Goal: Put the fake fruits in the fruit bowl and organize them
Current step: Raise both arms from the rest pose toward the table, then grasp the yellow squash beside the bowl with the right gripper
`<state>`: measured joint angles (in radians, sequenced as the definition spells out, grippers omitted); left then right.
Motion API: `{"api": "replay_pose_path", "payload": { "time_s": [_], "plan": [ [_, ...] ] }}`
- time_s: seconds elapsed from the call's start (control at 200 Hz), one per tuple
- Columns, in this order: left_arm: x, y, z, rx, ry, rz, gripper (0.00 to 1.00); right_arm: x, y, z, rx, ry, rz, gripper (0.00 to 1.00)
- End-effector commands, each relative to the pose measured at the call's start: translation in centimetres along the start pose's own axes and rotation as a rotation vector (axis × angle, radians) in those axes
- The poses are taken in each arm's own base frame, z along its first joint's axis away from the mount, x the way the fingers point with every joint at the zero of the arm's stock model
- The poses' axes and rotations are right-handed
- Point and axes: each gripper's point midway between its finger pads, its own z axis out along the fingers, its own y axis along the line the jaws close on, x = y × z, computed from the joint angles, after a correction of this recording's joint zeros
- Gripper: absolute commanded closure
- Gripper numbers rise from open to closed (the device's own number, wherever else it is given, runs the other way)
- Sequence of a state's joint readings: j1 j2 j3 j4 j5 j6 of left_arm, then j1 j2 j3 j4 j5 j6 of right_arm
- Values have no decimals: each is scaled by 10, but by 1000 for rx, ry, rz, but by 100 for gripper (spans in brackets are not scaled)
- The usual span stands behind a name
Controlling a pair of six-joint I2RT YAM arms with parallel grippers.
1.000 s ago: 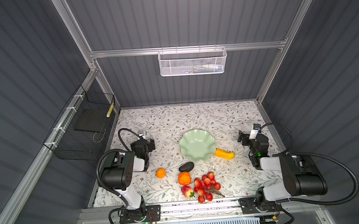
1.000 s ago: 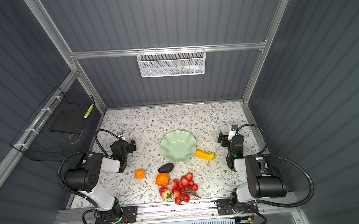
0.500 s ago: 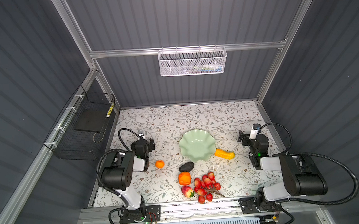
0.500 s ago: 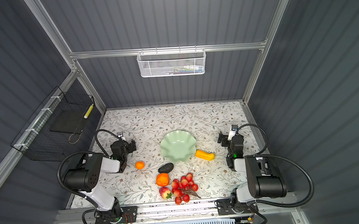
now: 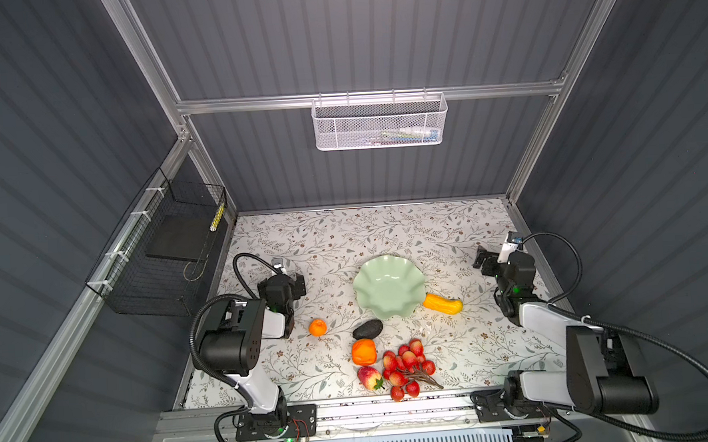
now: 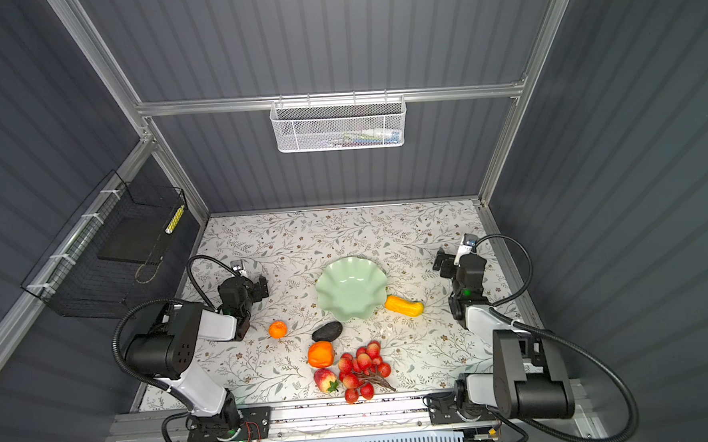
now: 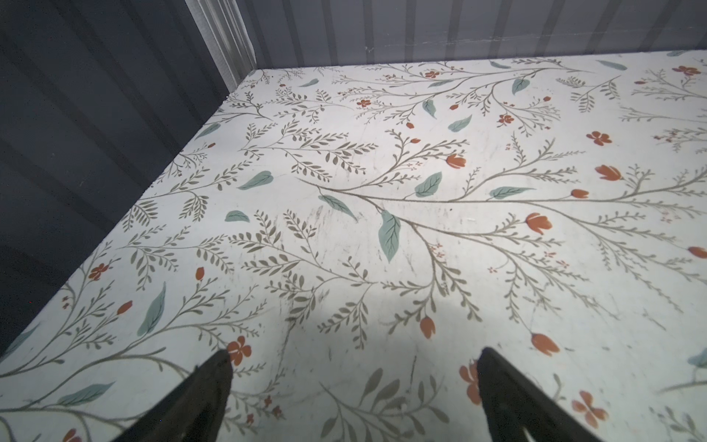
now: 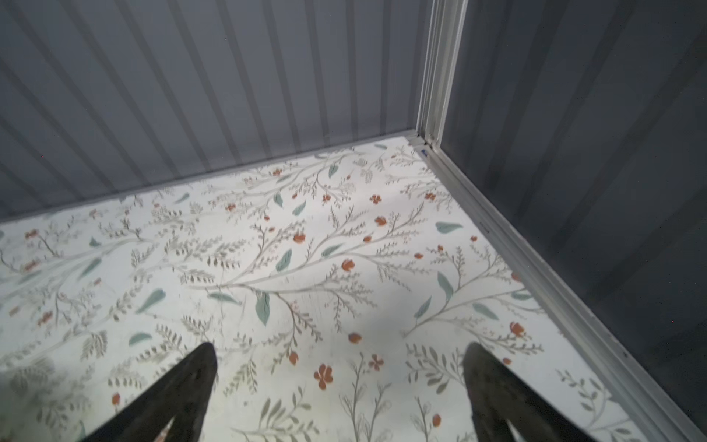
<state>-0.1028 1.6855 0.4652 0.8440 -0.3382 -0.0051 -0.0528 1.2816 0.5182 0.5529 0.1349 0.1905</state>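
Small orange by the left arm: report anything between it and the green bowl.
Nothing visible: only bare tabletop separates the small orange from the fruit bowl; the black oval lies off that line.

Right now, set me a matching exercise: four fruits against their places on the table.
1 small orange
2 black oval
3 yellow fruit
4 strawberry

A beside the berry bunch
B right of the bowl in both top views
C nearest the left gripper
D between bowl and big orange

Pairs: 1-C, 2-D, 3-B, 4-A
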Motion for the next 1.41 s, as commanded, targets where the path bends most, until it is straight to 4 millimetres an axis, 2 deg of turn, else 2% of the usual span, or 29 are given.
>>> {"api": "replay_pose_path", "payload": {
  "time_s": [0.0, 0.045, 0.115, 0.175, 0.255, 0.355, 0.36, 0.385, 0.45, 0.57, 0.68, 0.765, 1.041, 1.206, 1.376, 1.401],
  "plan": [
    [-36, 9, -5, -40, 14, -31, 0, 10, 1, -13, 8, 195, 268, 1],
    [-47, 14, -10, -62, 45, -70, 0, 8, 24, -19, -137, 242, 266, 1],
    [-68, 13, -23, -32, 26, -166, 0, 10, 44, -30, -260, 264, 269, 1],
    [-82, 6, -36, 39, -3, -254, 1, 16, 49, -39, -277, 330, 279, 1],
    [-95, -5, -53, 135, -36, -345, 1, 37, 47, -53, -224, 477, 245, 1],
    [-99, -8, -65, 179, -52, -415, 1, 67, 52, -76, -203, 627, 215, 1],
    [-100, -8, -66, 179, -54, -417, 1, 62, 53, -79, -212, 614, 213, 1],
    [-100, -8, -68, 182, -58, -424, 1, 65, 57, -85, -213, 625, 210, 1],
    [-103, -6, -71, 182, -63, -428, 1, 81, 66, -102, -195, 696, 193, 1],
    [-105, -5, -75, 179, -63, -422, 0, 102, 84, -118, -161, 762, 251, 1],
    [-105, -5, -79, 187, -56, -418, 0, 118, 97, -121, -141, 777, 397, 1],
    [-105, -5, -83, 191, -57, -422, 0, 128, 96, -122, -81, 784, 471, 1],
    [-106, -2, -92, 190, -63, -426, 0, 133, 105, -121, -27, 761, 752, 1],
    [-106, -2, -92, 191, -64, -422, 0, 140, 105, -119, 5, 765, 868, 1],
    [-105, -2, -92, 192, -61, -424, 0, 147, 113, -111, 8, 792, 924, 1],
    [-105, -2, -92, 192, -61, -423, 0, 155, 114, -108, 28, 814, 924, 1]
  ]
}}
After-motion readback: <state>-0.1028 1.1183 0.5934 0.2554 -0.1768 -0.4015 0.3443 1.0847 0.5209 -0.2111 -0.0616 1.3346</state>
